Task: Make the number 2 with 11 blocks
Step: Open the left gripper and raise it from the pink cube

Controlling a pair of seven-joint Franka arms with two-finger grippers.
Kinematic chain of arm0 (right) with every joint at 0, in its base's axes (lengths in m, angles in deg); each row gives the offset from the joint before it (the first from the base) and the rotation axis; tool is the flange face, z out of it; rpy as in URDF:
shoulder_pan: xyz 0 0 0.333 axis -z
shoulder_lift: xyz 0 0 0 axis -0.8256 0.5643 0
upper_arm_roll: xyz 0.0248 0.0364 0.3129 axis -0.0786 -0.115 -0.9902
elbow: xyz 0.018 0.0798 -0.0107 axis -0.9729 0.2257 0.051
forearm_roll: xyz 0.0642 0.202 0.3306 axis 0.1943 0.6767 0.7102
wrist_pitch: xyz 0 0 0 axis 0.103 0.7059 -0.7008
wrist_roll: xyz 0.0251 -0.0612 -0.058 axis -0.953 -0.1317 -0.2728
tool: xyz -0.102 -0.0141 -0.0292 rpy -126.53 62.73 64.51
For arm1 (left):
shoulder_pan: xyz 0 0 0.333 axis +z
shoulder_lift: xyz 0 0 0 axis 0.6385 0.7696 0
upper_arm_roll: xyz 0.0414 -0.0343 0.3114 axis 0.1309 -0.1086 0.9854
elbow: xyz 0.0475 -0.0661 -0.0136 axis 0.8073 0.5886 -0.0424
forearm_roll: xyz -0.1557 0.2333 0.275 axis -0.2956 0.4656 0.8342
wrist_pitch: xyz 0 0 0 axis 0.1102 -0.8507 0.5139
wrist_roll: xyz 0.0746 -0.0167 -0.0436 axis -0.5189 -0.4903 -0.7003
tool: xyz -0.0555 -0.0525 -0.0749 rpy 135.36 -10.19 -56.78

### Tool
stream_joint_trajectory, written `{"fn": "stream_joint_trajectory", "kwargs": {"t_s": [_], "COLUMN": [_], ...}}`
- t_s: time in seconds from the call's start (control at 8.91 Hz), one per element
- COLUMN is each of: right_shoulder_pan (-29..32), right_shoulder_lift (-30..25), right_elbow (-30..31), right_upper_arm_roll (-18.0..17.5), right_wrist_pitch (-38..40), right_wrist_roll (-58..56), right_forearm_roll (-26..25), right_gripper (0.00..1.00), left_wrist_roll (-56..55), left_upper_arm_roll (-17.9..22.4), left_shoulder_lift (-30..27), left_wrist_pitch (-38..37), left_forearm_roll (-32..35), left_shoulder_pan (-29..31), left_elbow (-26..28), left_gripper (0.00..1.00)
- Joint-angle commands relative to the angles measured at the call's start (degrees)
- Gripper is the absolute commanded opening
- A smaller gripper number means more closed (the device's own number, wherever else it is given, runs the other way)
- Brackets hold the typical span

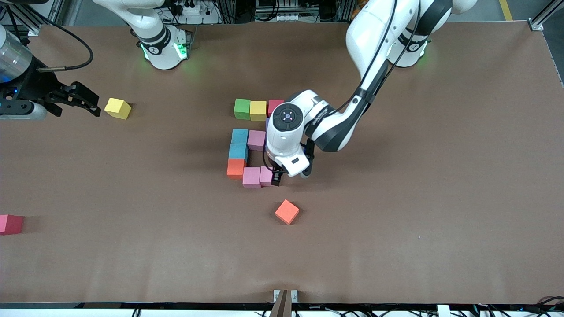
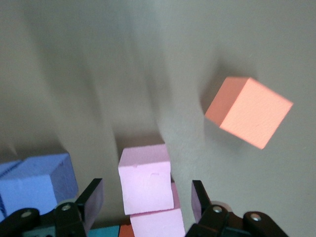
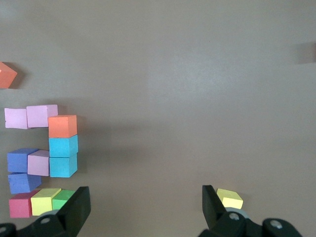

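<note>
Left hand (image 1: 276, 178) moves above the number 2 (image 1: 249, 143), fingers open over the end pink block (image 2: 145, 183); not gripping it. Right hand (image 1: 83, 103) waits wide open beside a stray yellow block (image 1: 117, 108).

Matte foam blocks (image 1: 251, 177) (soft-looking) — smooth brown table (image 1: 440, 198)

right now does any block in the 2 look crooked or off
Yes: the bottom row's end pink block, below the left tool's open fingers, sits skewed against its pink neighbour. A loose orange cube lies tilted nearby.
</note>
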Motion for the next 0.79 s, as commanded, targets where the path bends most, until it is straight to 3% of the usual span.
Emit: {"fn": "stream_joint_trajectory", "kwargs": {"t_s": [0.0, 0.45, 0.67], "right_shoulder_pan": [0.9, 1.4, 2.1], "right_shoulder_lift": [0.0, -0.1, -0.1], "right_elbow": [-1.2, -2.0, -2.2], "right_upper_arm_roll": [-0.7, -0.6, -0.7], "right_wrist_pitch": [0.9, 1.6, 1.6], "right_wrist_roll": [-0.5, -0.4, -0.4], "right_forearm_roll": [-0.7, -0.7, -0.7], "right_gripper": [1.0, 1.0, 1.0], "left_wrist_roll": [6.8, 24.3, 35.3], "left_upper_arm_roll": [-0.2, -0.6, -0.6], "left_shoulder_lift": [-5.0, -13.6, -16.4], "left_wrist_pitch": [-4.8, -9.8, -14.8], "left_forearm_roll": [1.7, 1.7, 1.7], "left_shoulder_pan": [7.1, 24.6, 29.4], "left_elbow": [1.3, 1.3, 1.5], "left_gripper": [0.8, 0.8, 0.8]}}
